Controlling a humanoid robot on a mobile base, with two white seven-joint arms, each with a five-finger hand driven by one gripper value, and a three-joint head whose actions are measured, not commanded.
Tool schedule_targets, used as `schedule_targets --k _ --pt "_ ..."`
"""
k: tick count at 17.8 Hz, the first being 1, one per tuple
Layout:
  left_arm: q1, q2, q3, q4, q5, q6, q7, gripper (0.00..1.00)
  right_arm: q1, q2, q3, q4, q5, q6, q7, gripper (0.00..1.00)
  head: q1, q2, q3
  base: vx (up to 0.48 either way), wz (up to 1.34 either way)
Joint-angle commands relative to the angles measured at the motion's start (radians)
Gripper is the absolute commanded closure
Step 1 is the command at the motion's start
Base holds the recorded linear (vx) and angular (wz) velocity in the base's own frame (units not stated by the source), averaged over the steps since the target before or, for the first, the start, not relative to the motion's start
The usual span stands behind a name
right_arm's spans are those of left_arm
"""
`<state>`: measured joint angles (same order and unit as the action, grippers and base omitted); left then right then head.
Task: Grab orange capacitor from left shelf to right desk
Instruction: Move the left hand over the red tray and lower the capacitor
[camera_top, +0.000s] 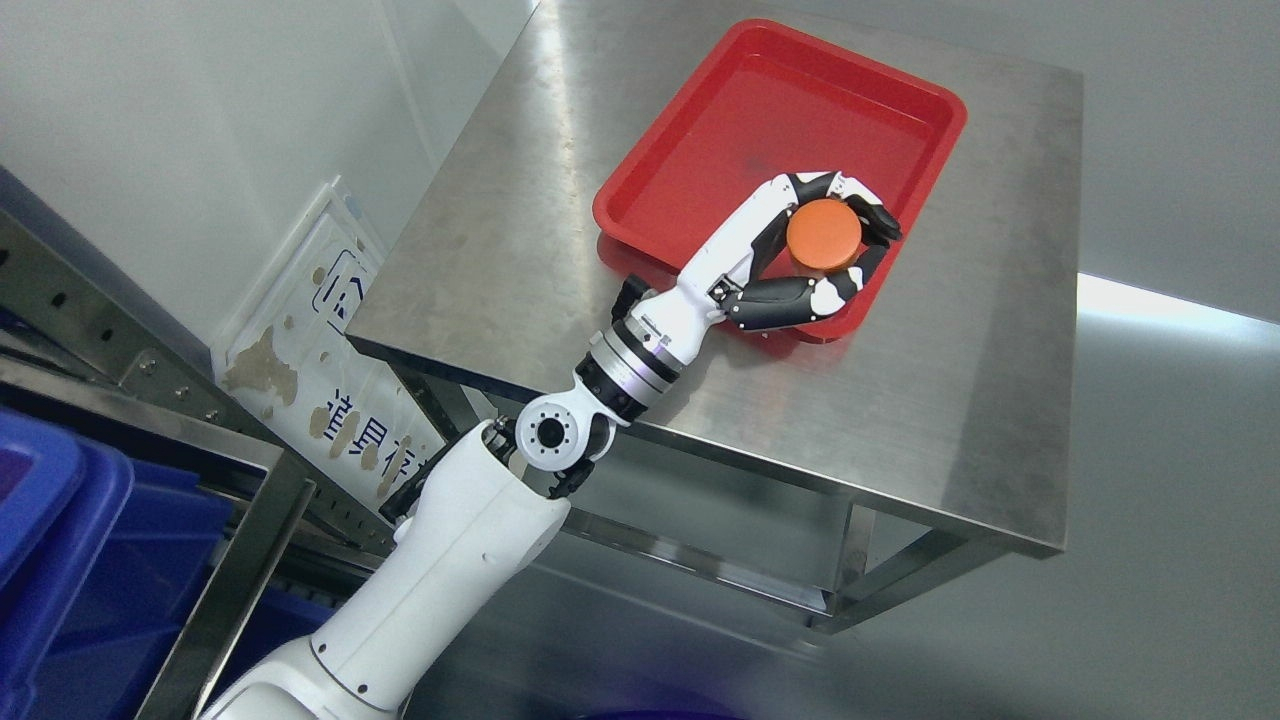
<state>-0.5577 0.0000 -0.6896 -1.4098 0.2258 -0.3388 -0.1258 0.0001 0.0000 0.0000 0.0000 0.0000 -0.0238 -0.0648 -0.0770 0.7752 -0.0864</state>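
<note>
A: The light is bright and even, seemingly from overhead. The brushed stainless-steel table (900, 380) carries a pale streak of glare near its far left corner, fading across the top.

B: The glossy red plastic tray (700, 150) shows soft white sheen on its floor, and a small dark smudge of shadow sits near its middle.

A: A bright band lies on the grey floor (1180, 310) at the right edge. Under the table the space is dimmer.

B: Focus is sharp at the centre. The blue plastic bins (60, 560) at the lower left look slightly soft, and the whole view is tilted.
</note>
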Motion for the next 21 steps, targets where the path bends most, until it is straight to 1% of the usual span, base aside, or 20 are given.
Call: schedule_targets --k 1,3,5,8,15,16,19,21 --pt "-0.137 0.017 -0.021 0.167 0.007 0.082 0.014 0.96 0.023 -0.018 -0.011 -0.017 0.006 0.001 0.0 0.0 0.0 0.0 0.0 0.135 0.03" --pt "-0.183 0.017 -0.034 0.187 0.021 0.113 0.014 0.96 0.023 -0.018 -0.011 -0.017 0.006 0.001 0.0 0.0 0.0 0.0 0.0 0.138 0.0" --pt "-0.215 0.017 -0.091 0.212 0.035 0.133 0.014 0.96 0.021 -0.018 -0.011 -0.017 0.006 0.001 0.0 0.0 0.0 0.0 0.0 0.1 0.0" --pt "-0.219 0.017 -0.146 0.252 0.033 0.133 0.015 0.96 0.023 -0.018 -0.011 -0.017 0.006 0.001 0.0 0.0 0.0 0.0 0.0 0.064 0.0" --pt "-0.219 0.017 -0.148 0.302 0.03 0.136 0.038 0.93 0.021 -0.018 -0.011 -0.017 0.006 0.001 0.0 0.0 0.0 0.0 0.0 0.006 0.0" --pt "-0.22 0.017 -0.149 0.302 0.032 0.148 0.043 0.91 0.023 -0.018 -0.011 -0.017 0.006 0.001 0.0 0.0 0.0 0.0 0.0 -0.012 0.0" --pt "-0.22 0.017 -0.142 0.304 0.032 0.178 0.054 0.74 0.023 -0.018 -0.011 -0.017 0.008 0.001 0.0 0.0 0.0 0.0 0.0 0.0 0.0" --pt "-0.22 0.017 -0.13 0.311 0.032 0.178 0.06 0.68 0.023 -0.018 -0.011 -0.017 0.006 0.001 0.0 0.0 0.0 0.0 0.0 0.0 0.0"
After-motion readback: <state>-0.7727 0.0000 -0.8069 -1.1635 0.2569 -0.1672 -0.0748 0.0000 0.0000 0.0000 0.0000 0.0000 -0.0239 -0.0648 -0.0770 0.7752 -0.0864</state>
